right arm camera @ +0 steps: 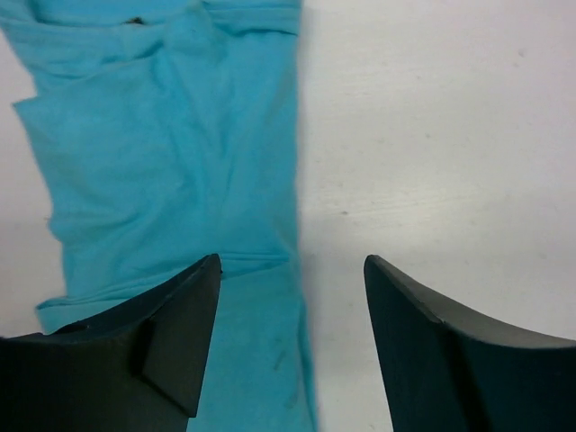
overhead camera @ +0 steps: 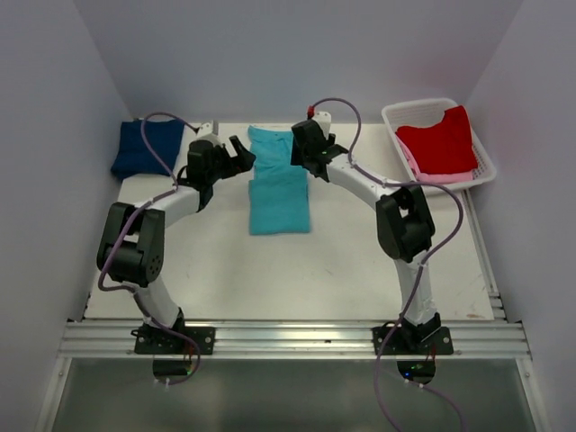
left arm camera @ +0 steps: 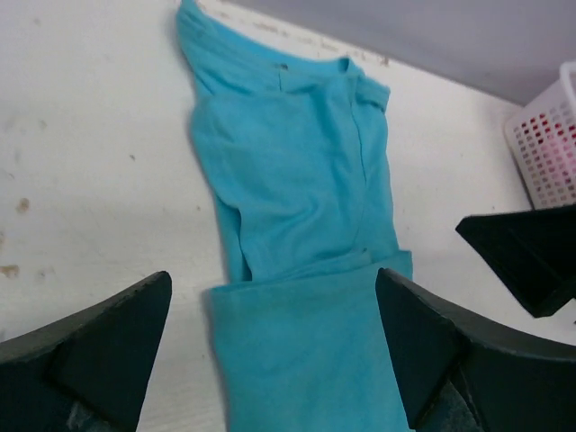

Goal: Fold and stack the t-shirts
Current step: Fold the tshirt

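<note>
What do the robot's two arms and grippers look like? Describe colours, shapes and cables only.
The left arm and right arm have white links, black joint housings and a looping lilac cable each. The left gripper and right gripper are black, with broad wedge-shaped fingers.

A white slotted basket (overhead camera: 419, 104) sits angled at the far right corner of a white table (overhead camera: 342, 270), whose surface bears faint brownish marks (left arm camera: 22, 205) (visible in the left wrist view); an aluminium rail (overhead camera: 297, 339) runs along its near edge.
</note>
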`<move>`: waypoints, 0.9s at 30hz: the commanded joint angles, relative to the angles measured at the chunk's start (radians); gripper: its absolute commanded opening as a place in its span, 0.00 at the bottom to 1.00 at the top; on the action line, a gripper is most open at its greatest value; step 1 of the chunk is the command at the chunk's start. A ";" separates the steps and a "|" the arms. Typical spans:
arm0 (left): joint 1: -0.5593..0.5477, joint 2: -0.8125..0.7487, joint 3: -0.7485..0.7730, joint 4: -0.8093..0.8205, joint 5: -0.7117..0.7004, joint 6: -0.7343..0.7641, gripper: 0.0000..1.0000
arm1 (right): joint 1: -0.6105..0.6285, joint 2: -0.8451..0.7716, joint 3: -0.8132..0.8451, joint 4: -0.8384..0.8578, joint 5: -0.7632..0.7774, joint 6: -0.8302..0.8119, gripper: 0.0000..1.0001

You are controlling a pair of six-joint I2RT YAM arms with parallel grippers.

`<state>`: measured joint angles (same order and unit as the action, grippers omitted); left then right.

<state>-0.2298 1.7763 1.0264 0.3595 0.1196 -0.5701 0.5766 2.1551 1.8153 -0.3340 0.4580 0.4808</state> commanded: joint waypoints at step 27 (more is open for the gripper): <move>0.020 -0.227 -0.361 -0.048 0.532 -0.008 1.00 | -0.027 -0.460 -0.892 0.518 -0.740 0.223 0.60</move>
<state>-0.2108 1.5188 0.6544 0.2695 0.4747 -0.5591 0.5587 1.7138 0.9474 0.0338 -0.1162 0.6273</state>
